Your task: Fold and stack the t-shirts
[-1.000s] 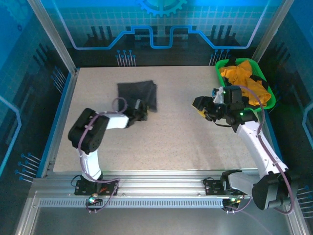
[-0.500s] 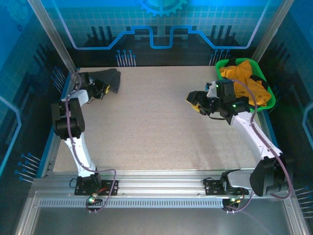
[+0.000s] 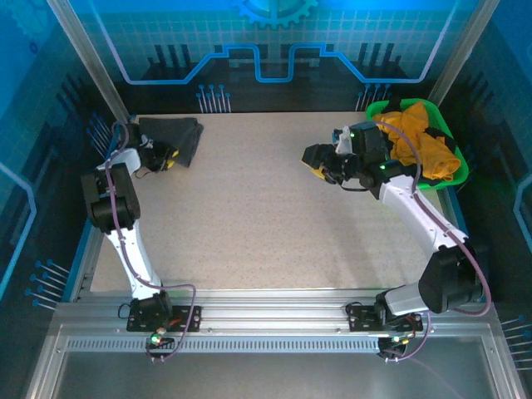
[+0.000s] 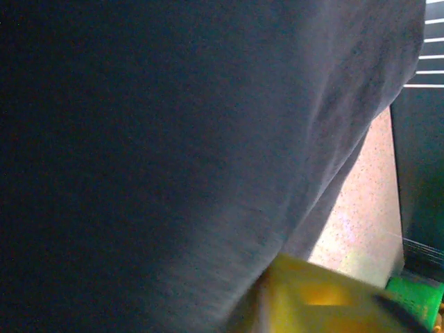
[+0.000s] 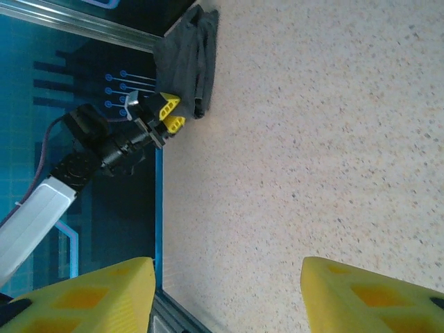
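Observation:
The dark charcoal t-shirt (image 3: 177,133) lies folded in the far-left corner of the table, and its cloth (image 4: 173,139) covers most of the left wrist view. My left gripper (image 3: 165,156) sits at the shirt's near edge. In the right wrist view its two yellow fingers stand slightly apart beside the shirt (image 5: 187,52). The orange-yellow t-shirt (image 3: 420,141) is heaped in the green basket (image 3: 459,173) at the far right. My right gripper (image 3: 320,162) hovers over the table left of the basket, open with nothing between its fingers (image 5: 76,298).
A blue rail (image 3: 100,195) and metal frame border the table's left side close to the left arm. The speckled tabletop (image 3: 266,216) stretches between the two arms. The basket stands against the right wall.
The left arm carried the dark shirt from the middle-left of the table to the far-left corner, and its jaws have parted. The right gripper has drifted left, away from the basket.

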Motion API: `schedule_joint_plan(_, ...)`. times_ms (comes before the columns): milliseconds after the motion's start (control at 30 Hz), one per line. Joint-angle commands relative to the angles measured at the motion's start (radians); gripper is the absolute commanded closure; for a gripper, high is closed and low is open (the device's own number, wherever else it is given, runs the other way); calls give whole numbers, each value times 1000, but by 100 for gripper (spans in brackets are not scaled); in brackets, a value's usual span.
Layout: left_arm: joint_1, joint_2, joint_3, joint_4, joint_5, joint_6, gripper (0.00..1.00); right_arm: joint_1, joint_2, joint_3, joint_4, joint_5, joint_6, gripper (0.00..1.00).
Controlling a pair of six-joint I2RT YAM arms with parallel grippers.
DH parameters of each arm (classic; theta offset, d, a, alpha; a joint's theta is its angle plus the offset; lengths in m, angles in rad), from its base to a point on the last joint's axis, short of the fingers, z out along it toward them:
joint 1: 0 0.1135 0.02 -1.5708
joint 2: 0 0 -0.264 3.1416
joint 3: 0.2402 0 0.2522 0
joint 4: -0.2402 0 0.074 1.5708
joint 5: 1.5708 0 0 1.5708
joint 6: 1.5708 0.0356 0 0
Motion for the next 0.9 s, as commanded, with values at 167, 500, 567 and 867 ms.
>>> schedule_joint_plan(167, -75, -366, -197, 64, -27, -221, 1, 7, -94, 19, 104, 85, 44, 32)
schedule_joint_plan(500, -343, -955, -398, -227, -573, -236, 1, -37, -154, 82, -53, 127, -27, 0)
schedule_joint_plan(567, -425, -1044, -423, -354, -777, -241, 1, -44, -194, 80, -136, 201, -84, 0)
schedule_joint_plan(867, -570, -1383, -823, -269, -1128, 328, 1, -52, -421, -225, -294, 865, -380, 0)
